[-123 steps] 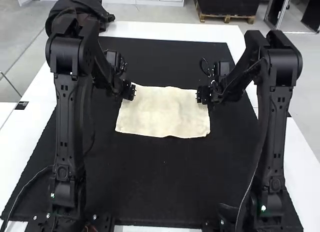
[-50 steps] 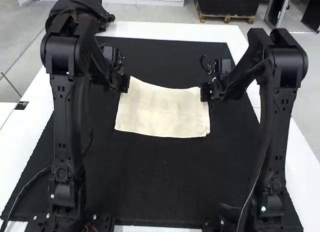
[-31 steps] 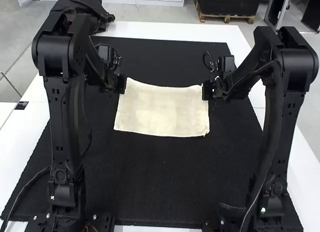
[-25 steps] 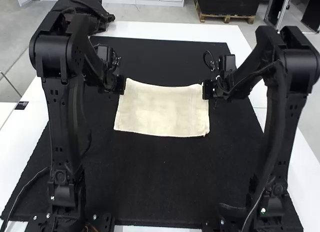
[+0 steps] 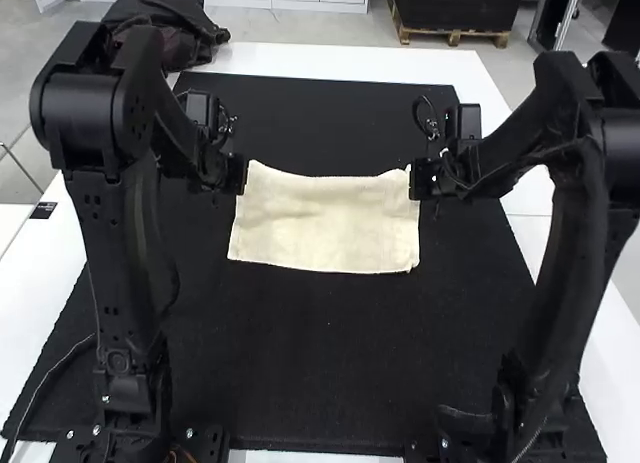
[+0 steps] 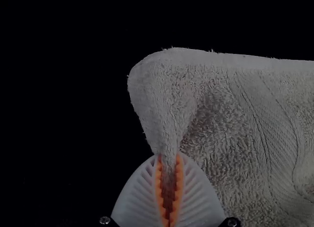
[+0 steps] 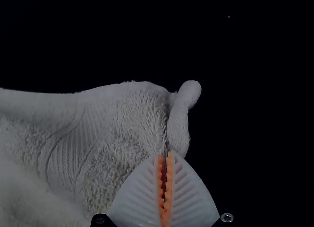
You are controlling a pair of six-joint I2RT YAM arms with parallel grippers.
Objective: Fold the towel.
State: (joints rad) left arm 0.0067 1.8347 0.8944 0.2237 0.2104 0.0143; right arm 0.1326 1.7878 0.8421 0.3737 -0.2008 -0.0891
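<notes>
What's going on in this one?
Two robot arms are handling a cream towel on a black mat. The left hand pinches it near one far corner, and the right hand pinches it near the other. The towel lies spread between them as a wide rectangle, its far edge sagging slightly in the middle.

The towel (image 5: 325, 223) is plain cream, on a solid black mat (image 5: 320, 363).

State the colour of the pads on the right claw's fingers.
Orange; the ribbed pads show best in the right wrist view.
</notes>
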